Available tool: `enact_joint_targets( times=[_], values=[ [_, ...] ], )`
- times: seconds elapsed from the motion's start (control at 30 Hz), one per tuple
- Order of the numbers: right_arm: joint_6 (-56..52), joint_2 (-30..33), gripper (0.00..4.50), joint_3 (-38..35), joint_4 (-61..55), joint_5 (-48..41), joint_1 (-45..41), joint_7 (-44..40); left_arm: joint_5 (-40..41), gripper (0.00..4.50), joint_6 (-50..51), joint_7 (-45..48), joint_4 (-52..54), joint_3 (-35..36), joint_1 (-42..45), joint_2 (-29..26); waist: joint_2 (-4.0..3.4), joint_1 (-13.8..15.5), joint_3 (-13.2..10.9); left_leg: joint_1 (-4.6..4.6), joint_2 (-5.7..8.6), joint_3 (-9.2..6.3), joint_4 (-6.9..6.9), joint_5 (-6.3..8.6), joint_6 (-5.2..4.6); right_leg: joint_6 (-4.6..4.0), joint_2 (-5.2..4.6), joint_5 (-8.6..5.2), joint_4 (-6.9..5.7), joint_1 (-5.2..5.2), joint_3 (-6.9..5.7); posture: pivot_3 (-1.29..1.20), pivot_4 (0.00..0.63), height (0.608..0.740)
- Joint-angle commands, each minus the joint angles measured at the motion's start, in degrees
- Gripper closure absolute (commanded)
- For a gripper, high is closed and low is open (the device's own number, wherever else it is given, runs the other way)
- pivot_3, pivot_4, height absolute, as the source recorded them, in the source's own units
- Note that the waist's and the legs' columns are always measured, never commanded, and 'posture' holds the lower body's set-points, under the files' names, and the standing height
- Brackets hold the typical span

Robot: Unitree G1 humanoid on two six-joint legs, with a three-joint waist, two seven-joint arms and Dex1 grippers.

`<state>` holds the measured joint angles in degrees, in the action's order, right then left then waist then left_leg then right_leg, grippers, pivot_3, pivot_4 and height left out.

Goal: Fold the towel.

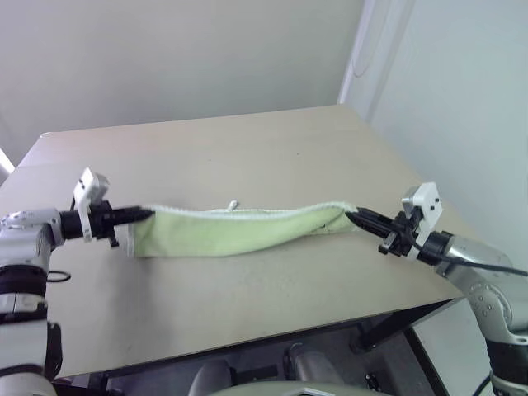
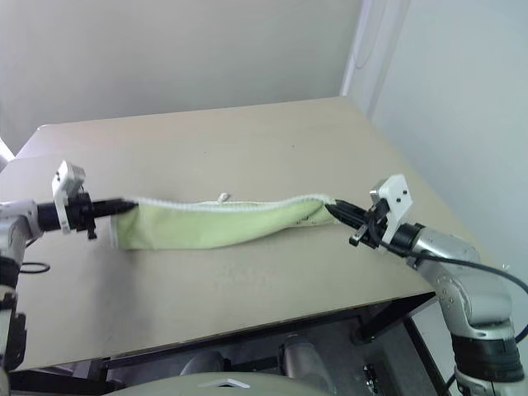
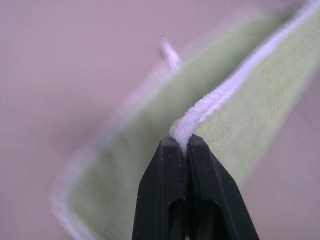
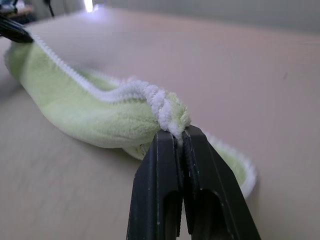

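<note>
My right gripper (image 4: 181, 136) was pinched on the towel (image 1: 239, 231)'s corded corner; my left gripper (image 1: 147, 214) clamped the opposite one. I saw the cloth strung between them, seemingly sagging onto the table (image 1: 247, 157).

Left gripper (image 1: 147, 214) and right gripper (image 1: 353, 215) both clamped tight, arms spread wide, fingertips pointing inward toward each other, roughly level.

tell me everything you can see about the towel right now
The towel is a small light-green terry cloth with white corded edging and a small white loop on its upper edge. It hangs stretched in a sagging band between the left gripper and the right gripper, each shut on an end of the corded edge. Its lower part drapes down to the table. A tiny dark mark shows near the right end.
</note>
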<state>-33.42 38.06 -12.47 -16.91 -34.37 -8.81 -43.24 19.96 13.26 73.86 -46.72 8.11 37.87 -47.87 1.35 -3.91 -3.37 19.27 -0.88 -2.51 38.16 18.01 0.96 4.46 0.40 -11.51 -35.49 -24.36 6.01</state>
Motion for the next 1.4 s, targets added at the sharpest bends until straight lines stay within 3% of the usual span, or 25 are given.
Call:
enact_joint_targets(
  times=[0.03, 0.2, 0.37, 0.53, 0.6, 0.8, 1.03, 1.23, 1.4],
  values=[
    [5.25, -0.48, 4.46, 0.92, 8.22, 4.89, -9.05, 1.85, -1.19, 4.50, -4.08, -10.38, -8.51, 3.53, 10.90, 1.86, 0.00, -0.03, 0.00, 0.00, 0.02, -0.01, 0.03, 0.00, 0.00, 0.05, 0.00, 0.04, 0.01, 0.03, 0.00, 0.00, 0.000, 0.740],
    [15.61, -3.16, 4.46, 5.53, 27.75, 16.06, -23.82, 6.98, -5.67, 4.50, -12.74, -23.57, -20.89, 3.63, 22.18, 5.14, -0.06, -0.35, 0.00, 0.00, 0.06, 0.00, -0.13, 0.01, -0.01, 0.12, 0.00, 0.11, 0.10, 0.02, 0.06, 0.00, 0.000, 0.740],
    [26.61, -4.75, 4.46, 5.18, 45.67, 21.36, -36.62, 11.30, -9.46, 4.50, -18.20, -33.11, -26.23, 3.47, 27.85, 6.10, -0.10, -0.18, -0.02, 0.17, 0.06, -0.01, -0.21, 0.03, -0.06, 0.20, 0.01, 0.27, 0.12, -0.17, 0.07, 0.00, 0.000, 0.740],
    [30.96, -4.03, 4.46, 4.43, 51.62, 20.78, -40.44, 8.50, -11.89, 4.50, -21.85, -34.90, -27.57, 3.62, 28.68, 4.93, -0.10, -0.18, -0.02, 0.25, 0.06, 0.00, -0.25, 0.09, -0.17, 0.13, -0.01, 0.32, 0.28, -0.18, 0.07, 0.00, 0.000, 0.740],
    [30.18, -3.74, 4.46, 4.62, 49.24, 19.65, -38.06, 5.93, -12.29, 4.50, -22.37, -32.15, -27.35, 3.41, 27.53, 4.29, -0.10, -0.16, -0.02, 0.24, 0.07, 0.00, -0.25, 0.13, -0.24, 0.15, 0.00, 0.29, 0.28, -0.17, 0.07, 0.00, 0.000, 0.740],
    [20.55, -2.13, 4.46, 4.75, 27.30, 11.92, -20.88, -3.49, -11.66, 4.50, -23.22, -14.41, -23.17, 2.67, 18.86, 1.21, -0.16, -0.39, -0.03, 0.22, 0.07, 0.00, -0.26, 0.17, -0.31, 0.16, 0.00, 0.23, 0.22, -0.15, 0.08, 0.00, 0.000, 0.740],
    [8.82, 2.29, 4.46, 2.35, 3.83, 3.14, -1.47, -7.67, -6.53, 4.50, -14.29, 5.10, -6.91, 4.22, -0.46, -4.97, -0.15, -0.28, -0.02, 0.11, 0.04, 0.01, -0.08, 0.17, -0.32, 0.10, 0.03, -0.04, -0.10, -0.11, 0.08, 0.00, 0.000, 0.740],
    [4.76, 6.69, 4.46, 0.30, -4.87, 0.04, 10.71, -11.26, -1.82, 4.50, -5.68, 8.75, 10.16, 7.33, -18.91, -8.69, -0.04, -0.02, 0.02, -0.03, 0.00, 0.07, 0.07, 0.17, -0.31, -0.10, -0.02, -0.19, -0.44, 0.06, 0.11, 0.00, 0.000, 0.740],
    [4.85, 9.69, 4.46, -1.06, -7.17, -0.50, 18.71, -15.22, 0.52, 4.50, -1.75, 9.06, 18.45, 9.39, -28.75, -10.00, 0.05, -0.10, -0.03, -0.60, -0.06, 0.11, 0.04, 0.18, -0.29, -0.12, -0.05, -0.21, -0.50, 0.24, 0.09, 0.00, 0.000, 0.740]
  ],
)
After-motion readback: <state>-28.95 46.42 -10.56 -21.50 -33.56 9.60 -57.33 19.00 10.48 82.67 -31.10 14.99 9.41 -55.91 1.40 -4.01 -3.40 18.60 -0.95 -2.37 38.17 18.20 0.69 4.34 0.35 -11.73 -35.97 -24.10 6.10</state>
